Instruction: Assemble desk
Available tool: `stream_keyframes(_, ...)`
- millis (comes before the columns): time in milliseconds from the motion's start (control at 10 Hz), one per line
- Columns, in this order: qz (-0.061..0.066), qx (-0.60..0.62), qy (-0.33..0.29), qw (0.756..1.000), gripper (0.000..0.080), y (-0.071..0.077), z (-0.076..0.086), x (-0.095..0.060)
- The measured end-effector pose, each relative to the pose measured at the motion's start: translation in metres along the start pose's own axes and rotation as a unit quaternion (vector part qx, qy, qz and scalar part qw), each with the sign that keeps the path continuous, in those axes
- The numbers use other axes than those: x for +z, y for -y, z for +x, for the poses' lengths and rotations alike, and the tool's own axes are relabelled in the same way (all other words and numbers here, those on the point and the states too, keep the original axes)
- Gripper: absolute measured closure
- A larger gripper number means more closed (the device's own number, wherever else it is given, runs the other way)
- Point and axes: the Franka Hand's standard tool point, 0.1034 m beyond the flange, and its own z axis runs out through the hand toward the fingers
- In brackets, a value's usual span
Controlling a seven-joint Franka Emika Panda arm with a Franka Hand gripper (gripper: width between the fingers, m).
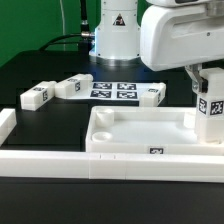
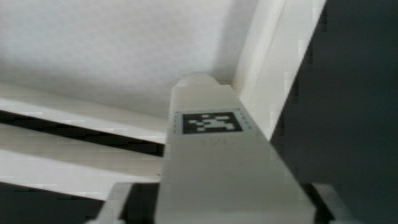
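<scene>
Two fingers [image 2: 111, 206] of the claw [image 1: 205, 84] pressed against opposite flanks of the held leg block [image 1: 210, 112], pinching it. Shown from the wrist alone: that flank contact, and a square tag [image 2: 210, 122] on the block's face. Shown from outside alone: block upright, long axis vertical, at the end of the tabletop [image 1: 120, 145] on the exterior view's right; exact corner unclear. Tabletop's long axis left to right, a shallow rimmed tray of smooth white plastic. Farther back, lying flat on the black table [image 1: 30, 75]: second leg block [image 1: 37, 95] and third leg block [image 1: 72, 87] at the left, marker board [image 1: 112, 88], fourth leg block [image 1: 150, 95] just right of it. Nearest, a low white border wall [image 1: 60, 166].
</scene>
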Motion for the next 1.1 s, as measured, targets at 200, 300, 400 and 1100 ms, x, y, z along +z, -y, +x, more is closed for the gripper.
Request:
stream_keyframes(200,0.001,0.066,0.0,0.998,0.0508,-0.0002,-0.0001,0.0001)
stream_keyframes(300,0.007,0.107,-0.004,0.994,0.0508,-0.0018,0.0001,0.0004)
stream_keyframes(400,0.009,0.139,-0.007,0.99,0.0508,-0.0039,0.0007,0.0001)
stream_keyframes(1100,0.025,0.426,-0.009,0.904,0.0508,-0.0067,0.0005,-0.0003)
